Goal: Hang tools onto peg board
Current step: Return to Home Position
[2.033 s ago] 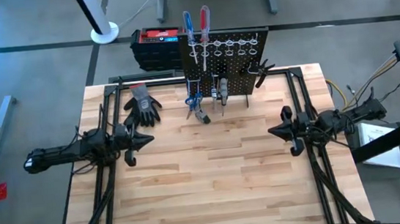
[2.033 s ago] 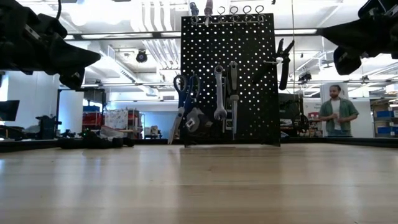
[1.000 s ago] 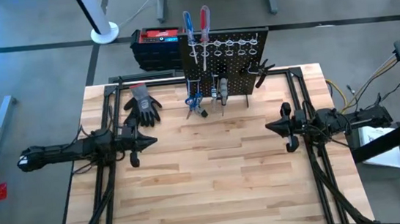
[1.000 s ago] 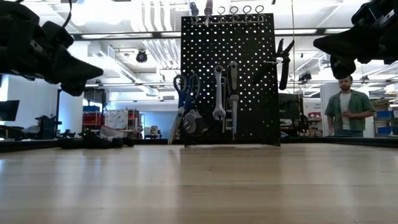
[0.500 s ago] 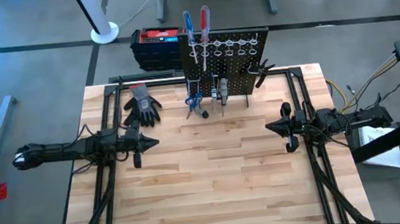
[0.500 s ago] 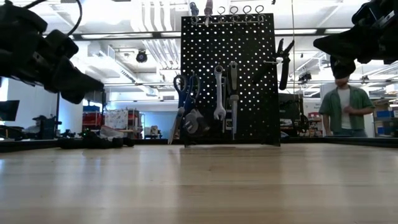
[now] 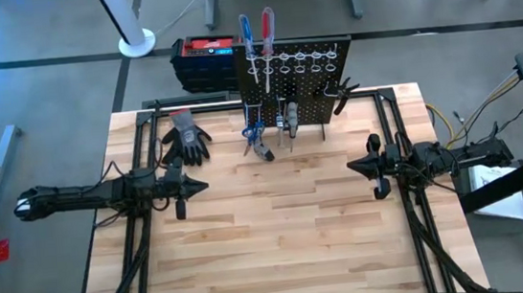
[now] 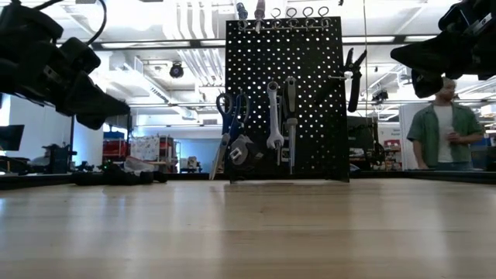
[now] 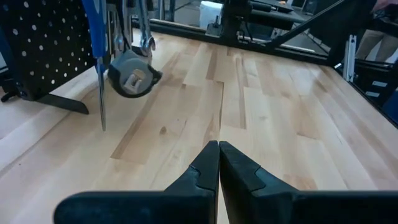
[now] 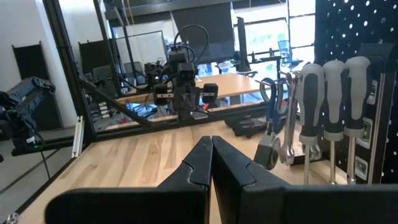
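While both arms hover above the table (image 7: 290, 240), neither carries anything.

Left gripper (image 7: 200, 184): well out in front of the peg board (image 7: 319, 98), past its left edge. Jaws pressed together, empty.

Right gripper (image 7: 352, 167): also well in front of the peg board, past its right edge. Jaws together, empty.

Peg board: upright at the table's far edge.
- Top row: blue-handled screwdriver (image 7: 246, 31) and red-handled screwdriver (image 7: 267, 26), handles rising above the board.
- Face: blue-handled scissors (image 8: 223, 116), a round grey tape measure (image 8: 239, 151) low beside them, a silver wrench (image 8: 273, 116), and a second silver tool (image 8: 291, 108) just beside it.
- Right edge: dark pliers (image 8: 353, 74) on a peg.

Work gloves (image 7: 186, 137) lie on the table left of the peg board. A red-topped black box (image 7: 205, 58) sits behind its left corner. A person (image 8: 442, 132) stands in the room beyond, right of the board.
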